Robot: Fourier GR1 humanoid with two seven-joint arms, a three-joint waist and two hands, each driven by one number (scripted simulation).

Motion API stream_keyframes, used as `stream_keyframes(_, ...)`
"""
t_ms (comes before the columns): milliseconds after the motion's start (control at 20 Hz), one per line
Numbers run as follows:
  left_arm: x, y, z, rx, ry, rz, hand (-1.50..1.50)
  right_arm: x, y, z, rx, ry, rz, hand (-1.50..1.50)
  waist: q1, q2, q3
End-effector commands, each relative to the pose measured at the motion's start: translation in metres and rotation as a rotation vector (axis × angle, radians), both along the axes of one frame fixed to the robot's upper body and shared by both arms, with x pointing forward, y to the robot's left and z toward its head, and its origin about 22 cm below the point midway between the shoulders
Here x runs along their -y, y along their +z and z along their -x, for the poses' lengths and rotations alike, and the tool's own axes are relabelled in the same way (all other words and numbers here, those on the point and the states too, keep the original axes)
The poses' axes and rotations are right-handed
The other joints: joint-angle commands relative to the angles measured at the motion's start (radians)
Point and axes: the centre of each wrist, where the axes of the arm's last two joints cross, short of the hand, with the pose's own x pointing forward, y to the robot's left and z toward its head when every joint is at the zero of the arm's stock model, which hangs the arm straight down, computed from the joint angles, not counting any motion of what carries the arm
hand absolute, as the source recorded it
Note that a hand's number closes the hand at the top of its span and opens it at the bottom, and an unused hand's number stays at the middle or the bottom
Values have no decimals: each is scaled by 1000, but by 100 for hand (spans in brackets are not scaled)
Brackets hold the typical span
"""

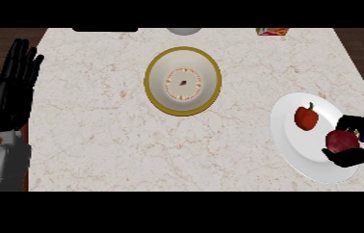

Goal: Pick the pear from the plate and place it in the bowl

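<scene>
On the white plate (pixel 302 155) at the right side of the counter (pixel 107 131), the right hand (pixel 348 155) curls its black fingers around a dark red pear (pixel 342 140), which sits at the plate's right part, partly hidden by the fingers above and below it. Just to the left of the pear, apart from the hand, a red bell pepper (pixel 306 118) with a green stem lies on the same plate. The bowl (pixel 183 81), gold-rimmed with a patterned centre, stands well apart, toward the upper middle of the counter. The left hand (pixel 18 83) rests open at the left edge, fingers straight and pointing up
</scene>
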Motion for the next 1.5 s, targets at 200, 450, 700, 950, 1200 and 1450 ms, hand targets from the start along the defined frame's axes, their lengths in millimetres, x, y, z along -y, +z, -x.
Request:
stream_keyframes(200,-4,6,-1,-10,16,-9,0,16,53,-6,198,-16,90,150,-15,-4,-1)
stream_keyframes(450,3,2,8,2,15,2,0,-13,128,-18,331,151,-68,150,-20,-11,-2)
stream_keyframes(700,-1,-10,15,-9,26,13,0,-46,165,-7,460,228,-150,150,-21,-9,-2)
stream_keyframes(950,-7,2,8,-11,22,-5,0,-83,199,4,518,302,-352,150,-27,-11,-2)
stream_keyframes(1200,2,-11,-3,-11,18,0,0,-136,228,-15,472,326,-403,150,-9,-3,-2)
stream_keyframes(1450,4,-16,-3,-14,-3,11,0,-184,257,-43,435,330,-464,150,-1,-1,-2)
